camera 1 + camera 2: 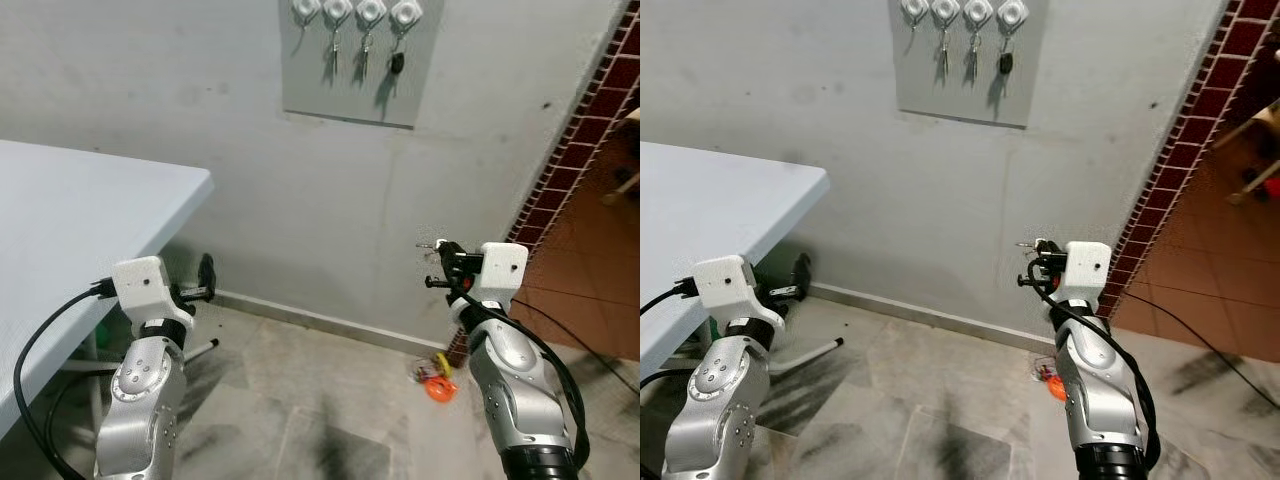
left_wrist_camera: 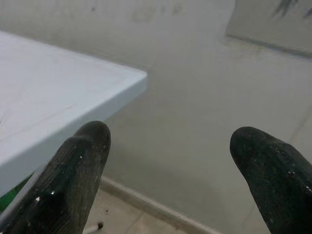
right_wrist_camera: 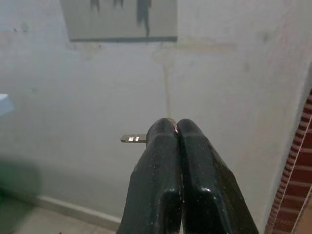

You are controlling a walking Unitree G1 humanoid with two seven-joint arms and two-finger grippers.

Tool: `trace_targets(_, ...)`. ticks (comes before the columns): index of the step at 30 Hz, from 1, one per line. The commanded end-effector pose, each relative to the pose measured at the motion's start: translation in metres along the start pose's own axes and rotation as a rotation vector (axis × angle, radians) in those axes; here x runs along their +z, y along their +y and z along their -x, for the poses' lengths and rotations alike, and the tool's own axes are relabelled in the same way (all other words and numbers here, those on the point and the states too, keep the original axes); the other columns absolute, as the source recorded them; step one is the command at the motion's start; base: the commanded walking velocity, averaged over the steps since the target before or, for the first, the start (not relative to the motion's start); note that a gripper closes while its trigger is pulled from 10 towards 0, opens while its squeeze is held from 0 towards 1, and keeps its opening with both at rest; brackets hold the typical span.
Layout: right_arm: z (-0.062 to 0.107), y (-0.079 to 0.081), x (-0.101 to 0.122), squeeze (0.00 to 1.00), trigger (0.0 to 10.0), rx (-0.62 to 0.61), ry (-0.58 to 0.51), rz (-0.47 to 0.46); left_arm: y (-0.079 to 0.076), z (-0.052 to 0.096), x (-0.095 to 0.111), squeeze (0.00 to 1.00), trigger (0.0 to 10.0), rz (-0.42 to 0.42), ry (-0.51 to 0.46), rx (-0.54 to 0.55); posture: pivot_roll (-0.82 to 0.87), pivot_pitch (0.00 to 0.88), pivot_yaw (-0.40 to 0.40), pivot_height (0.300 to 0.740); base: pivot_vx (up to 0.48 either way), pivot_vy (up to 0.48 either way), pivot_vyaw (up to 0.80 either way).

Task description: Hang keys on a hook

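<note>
The right gripper [image 3: 176, 127] has its jaws pressed tight together, and a thin metal key [image 3: 133, 139] sticks out sideways from between the black fingers [image 3: 158, 165]. From where I stand that arm is raised at the right, pointing at the wall, well below the grey board [image 1: 350, 95] and off to its right. The pinched key shows as a small glint of metal at the tip [image 1: 432, 250].

The left gripper [image 2: 170, 146] has its jaws wide apart, holding nothing; both fingertips [image 2: 83, 161] are rounded, matt black and speckled with pale dust. It points past the corner of the white surface [image 1: 90, 210], which is smooth with a rounded edge.

The board is a flat grey rectangle fixed high on the rough, pale plaster wall. Along its top runs a row of four white hooks [image 1: 354, 12] with chunky faceted bases. Three of them carry hanging keys [image 1: 364, 55], one with a dark fob [image 1: 397, 63]; the leftmost hook [image 1: 304, 10] seems to hold only a thin wire.

Down on the mottled stone floor near the wall lies a small orange object [image 1: 438, 386]. To the right, a strip of dark red tile [image 1: 580, 130] edges the wall.
</note>
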State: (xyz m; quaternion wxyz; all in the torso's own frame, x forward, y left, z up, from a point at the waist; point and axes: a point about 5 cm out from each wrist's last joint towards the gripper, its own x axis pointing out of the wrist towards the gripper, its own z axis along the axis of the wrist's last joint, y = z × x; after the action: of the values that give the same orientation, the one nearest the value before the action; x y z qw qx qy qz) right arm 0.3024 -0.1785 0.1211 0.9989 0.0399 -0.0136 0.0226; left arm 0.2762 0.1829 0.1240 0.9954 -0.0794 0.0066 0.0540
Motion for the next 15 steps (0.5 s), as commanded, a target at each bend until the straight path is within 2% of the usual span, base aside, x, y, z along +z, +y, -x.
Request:
trace_targets(1, -0.0031, 0.0022, 0.0073, 0.0, 10.0, 0.019, -0.019, 0.009, 0.0038, 0.0019, -0.0033, 0.0, 10.0, 0.013, 0.015, 0.022, -0.04, 0.059, -0.026, 0.74, 0.0, 0.0, 0.0)
trace_targets(11, -0.0003, -0.0011, 0.0073, 0.0, 10.0, 0.018, -0.017, 0.015, 0.0061, 0.0022, -0.0025, 0.0, 10.0, 0.019, 0.005, 0.041, -0.04, 0.061, -0.028, 0.74, 0.0, 0.0, 0.0)
trace_targets(13, 0.0027, -0.0029, 0.0066, 0.0, 10.0, 0.021, -0.011, 0.012, 0.0093, 0.0025, -0.0042, 0.0, 10.0, 0.088, 0.022, 0.063, -0.04, 0.067, -0.032, 0.74, 0.124, 0.0, 0.0)
trace_targets(15, 0.0031, -0.0039, 0.0067, 0.0, 10.0, 0.017, -0.01, 0.021, 0.0098, 0.0027, -0.0042, 0.0, 10.0, 0.092, 0.021, 0.065, -0.04, 0.067, -0.032, 0.74, 0.262, 0.0, 0.0)
